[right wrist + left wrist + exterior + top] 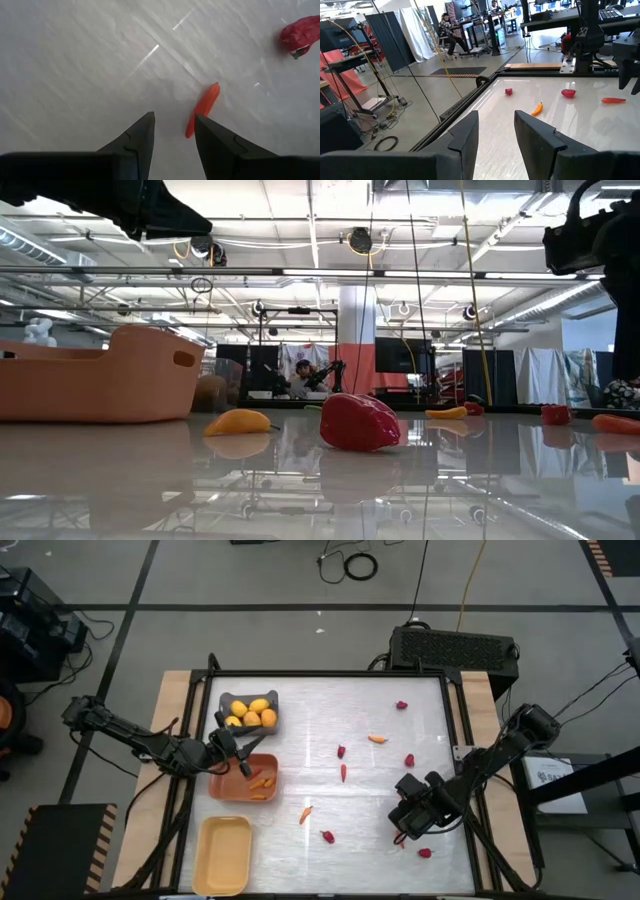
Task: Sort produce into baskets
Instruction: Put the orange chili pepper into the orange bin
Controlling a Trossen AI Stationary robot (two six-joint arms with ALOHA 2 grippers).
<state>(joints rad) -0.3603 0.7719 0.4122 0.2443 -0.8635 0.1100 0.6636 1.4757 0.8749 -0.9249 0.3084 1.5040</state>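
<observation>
High view: the white desk (320, 730) is carrying three baskets down its left side. The grey basket (222, 703), farthest, is holding five yellow and orange fruits. The orange basket (222, 790), in the middle, is holding a few small orange pieces. The pale yellow basket (222, 856), nearest, is showing only its bare floor. Loose on the desk: two orange peppers, one far right (377, 739) and one near centre (306, 813), plus about seven red pieces, among them one at the far edge (401, 705), one upright at centre (343, 773) and one at the near right (425, 853). The left claw (243, 755) is hanging over the far rim of the orange basket. The right claw (398, 831) is hovering low at the near right, a red piece just beside it.

Low view: a red piece (359, 421) is sitting close to the lens, an orange pepper left of it, the orange basket (100, 385) farther left.

Left wrist view: the left claw (496, 131) is standing with fingers apart, nothing between them.

Right wrist view: the right claw (174, 131) is also standing apart and gripping nothing; a slim red-orange piece (202, 108) is lying by one fingertip, whether touching I cannot tell.
</observation>
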